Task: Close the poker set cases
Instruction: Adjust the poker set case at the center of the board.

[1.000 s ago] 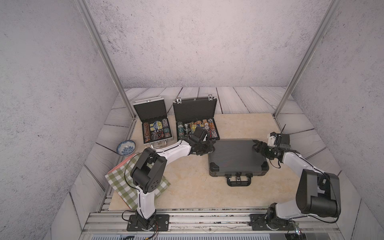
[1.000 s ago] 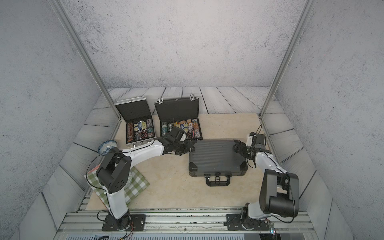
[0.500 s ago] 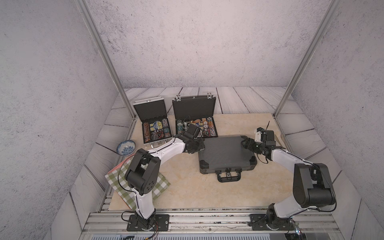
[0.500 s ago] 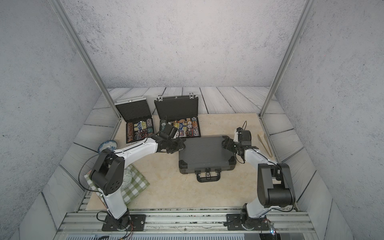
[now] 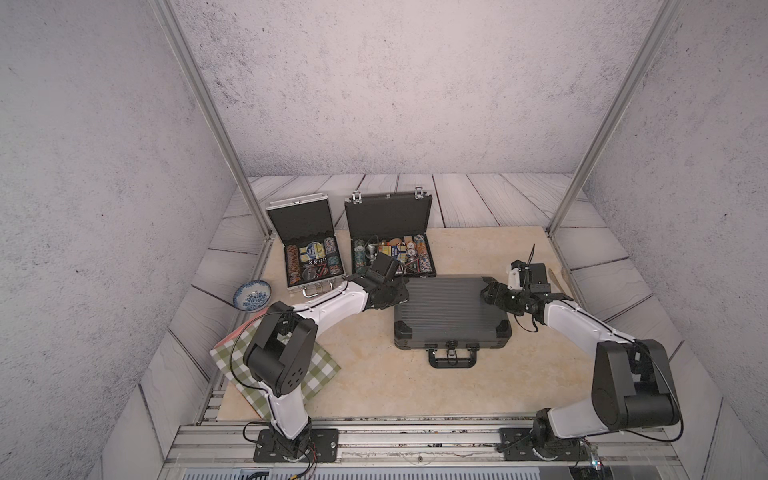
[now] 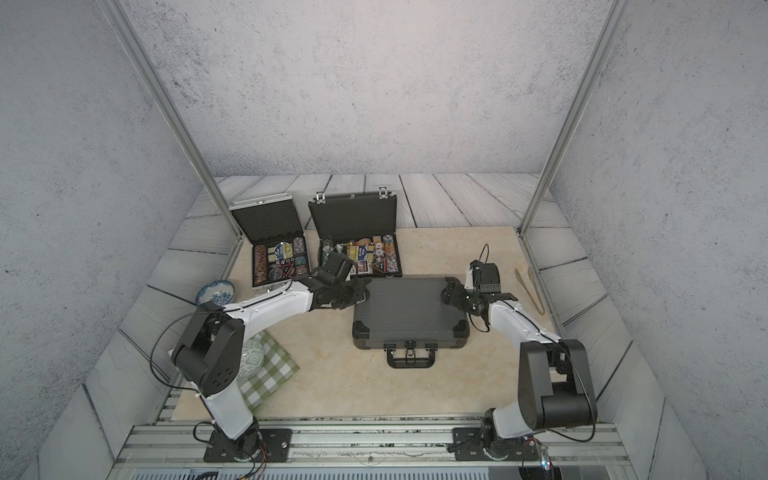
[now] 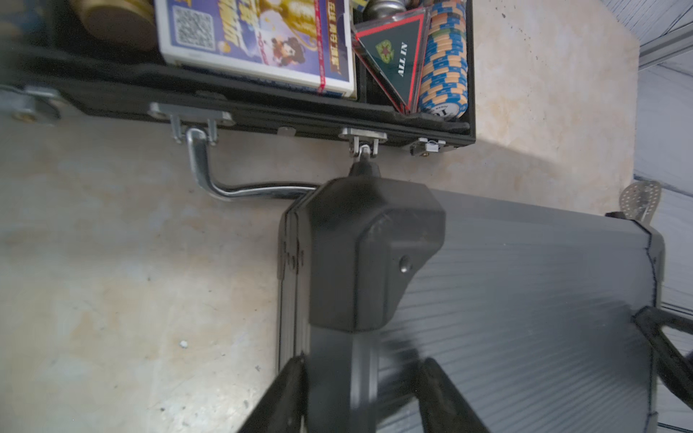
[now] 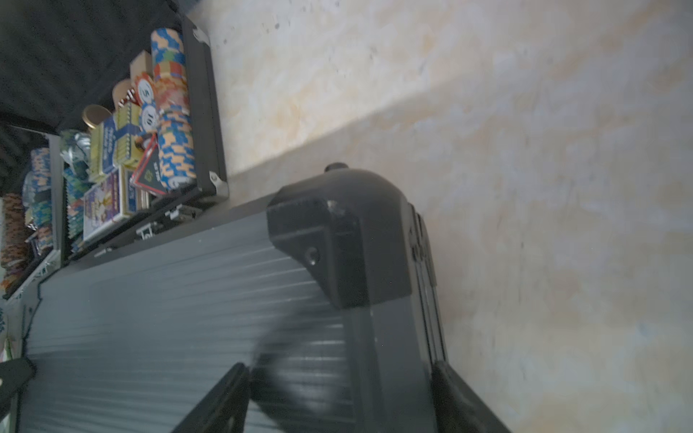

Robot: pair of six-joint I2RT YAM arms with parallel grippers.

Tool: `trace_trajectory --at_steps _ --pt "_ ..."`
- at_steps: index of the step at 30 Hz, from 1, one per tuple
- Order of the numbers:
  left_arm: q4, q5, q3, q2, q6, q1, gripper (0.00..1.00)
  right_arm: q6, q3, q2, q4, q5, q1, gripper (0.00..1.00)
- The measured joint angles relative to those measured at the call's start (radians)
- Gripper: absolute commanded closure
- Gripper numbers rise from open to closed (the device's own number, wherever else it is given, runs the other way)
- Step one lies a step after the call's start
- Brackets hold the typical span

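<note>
Left claw [image 7: 362, 365] parted astride grey case [image 7: 525, 292] edge | right claw [image 8: 339, 369] likewise

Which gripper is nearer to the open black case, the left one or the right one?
Left. The left gripper is just in front of the open black case; the right gripper is farther off, at the other rear corner of the closed case.

Both top views are being taken from high above the front rail [image 5: 415, 432], tilted down toward the back wall [image 5: 395, 83], so nearly the same field is being shared. The closed grey case [image 5: 451, 309] is being viewed at close range by both wrist cameras. Its left far corner cap [image 7: 371, 255] is being framed from the left wrist and its right far corner cap [image 8: 337, 240] from the right. The open black chip case [image 7: 262, 112] is being caught beyond in both.
</note>
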Motion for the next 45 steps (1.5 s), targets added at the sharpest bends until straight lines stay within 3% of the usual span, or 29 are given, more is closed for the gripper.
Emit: trace_trajectory --at_steps 10,15,27,39,42,45 --pt "-0.03 -0.058 -0.064 -0.073 0.022 -0.034 0.42 -0.002 0.07 -0.036 -0.341 -0.096 -0.019 0.17" --pt "-0.129 -0.058 -0.089 -0.14 0.04 -0.071 0.4 -0.01 0.136 -0.036 -0.468 -0.117 -0.029 0.17" --pt "-0.351 -0.098 -0.075 -0.307 0.121 -0.078 0.39 -0.031 0.272 -0.037 -0.605 -0.11 -0.029 0.16" --pt "-0.41 -0.056 -0.074 -0.338 0.129 -0.097 0.39 -0.069 0.184 -0.194 -0.7 -0.145 -0.023 0.15" --pt "-0.401 -0.013 -0.059 -0.33 0.121 -0.134 0.38 -0.068 0.19 -0.195 -0.707 -0.154 -0.023 0.17" --pt "-0.365 0.027 -0.059 -0.328 0.082 -0.212 0.3 -0.068 0.222 -0.195 -0.705 -0.188 -0.023 0.19"
